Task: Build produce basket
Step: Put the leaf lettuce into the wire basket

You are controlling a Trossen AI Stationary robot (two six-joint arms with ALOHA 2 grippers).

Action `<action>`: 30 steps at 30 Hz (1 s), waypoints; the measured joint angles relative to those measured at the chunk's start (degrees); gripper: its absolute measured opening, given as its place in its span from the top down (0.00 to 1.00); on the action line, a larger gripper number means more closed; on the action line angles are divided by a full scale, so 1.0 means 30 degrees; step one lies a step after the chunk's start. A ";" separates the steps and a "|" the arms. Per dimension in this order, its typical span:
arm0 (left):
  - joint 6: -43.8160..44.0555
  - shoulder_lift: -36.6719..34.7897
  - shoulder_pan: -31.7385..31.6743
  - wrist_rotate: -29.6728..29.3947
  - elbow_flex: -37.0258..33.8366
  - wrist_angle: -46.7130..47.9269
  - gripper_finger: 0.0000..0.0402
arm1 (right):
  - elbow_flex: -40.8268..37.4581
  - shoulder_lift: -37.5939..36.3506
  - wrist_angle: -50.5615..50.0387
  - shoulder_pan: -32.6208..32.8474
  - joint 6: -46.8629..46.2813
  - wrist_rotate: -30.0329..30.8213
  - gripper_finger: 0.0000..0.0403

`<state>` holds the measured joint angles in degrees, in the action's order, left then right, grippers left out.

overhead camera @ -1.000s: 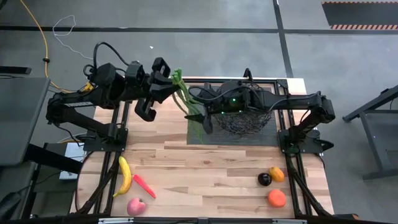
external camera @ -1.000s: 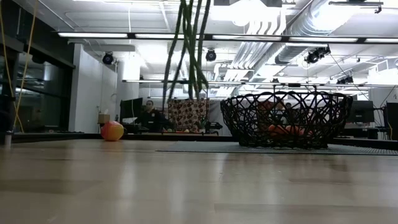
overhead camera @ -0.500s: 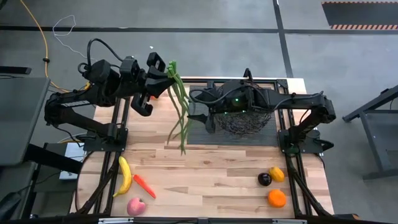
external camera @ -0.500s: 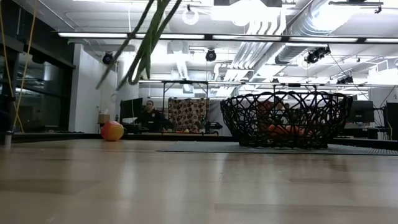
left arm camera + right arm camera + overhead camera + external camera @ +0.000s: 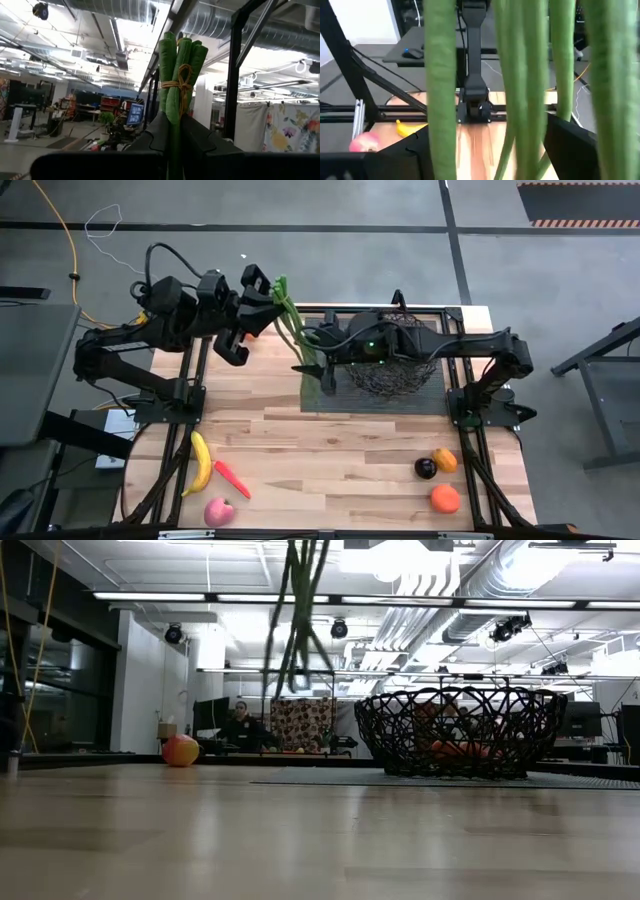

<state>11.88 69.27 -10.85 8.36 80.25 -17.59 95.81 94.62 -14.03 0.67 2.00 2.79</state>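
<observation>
The tops of the long green beans (image 5: 300,615) are cut off by the upper edge of the low view. In the right wrist view the beans (image 5: 520,75) are blurred and fill the picture, so much of the table is hidden. The fruits inside the round black wire basket (image 5: 460,732) are half hidden by its wires and cannot be told apart.

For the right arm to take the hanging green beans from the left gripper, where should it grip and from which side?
Judging by these views, grip the green beans midway down the hanging strands, coming from the basket side. The left gripper clamps the tied end, so the strands hang loose in front of the right gripper; its open fingers already flank them.
</observation>
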 joint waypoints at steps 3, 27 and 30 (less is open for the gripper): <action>-0.0007 0.0090 0.0044 0.0015 0.0000 -0.0244 0.96 | 0.0007 0.0139 0.0273 0.0000 -0.0001 0.0113 0.31; -0.0445 -0.0063 -0.0146 -0.0065 0.0000 -0.0152 0.96 | 0.0197 -0.0391 -0.1403 0.0153 -0.0010 0.1338 0.31; -0.0381 0.0074 -0.0146 -0.0069 0.0000 -0.0323 0.96 | 0.0197 -0.0391 -0.0559 0.0023 -0.0008 0.0907 0.31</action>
<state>10.74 69.49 -11.29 8.15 80.25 -18.55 96.40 93.45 -15.70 0.73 1.98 5.51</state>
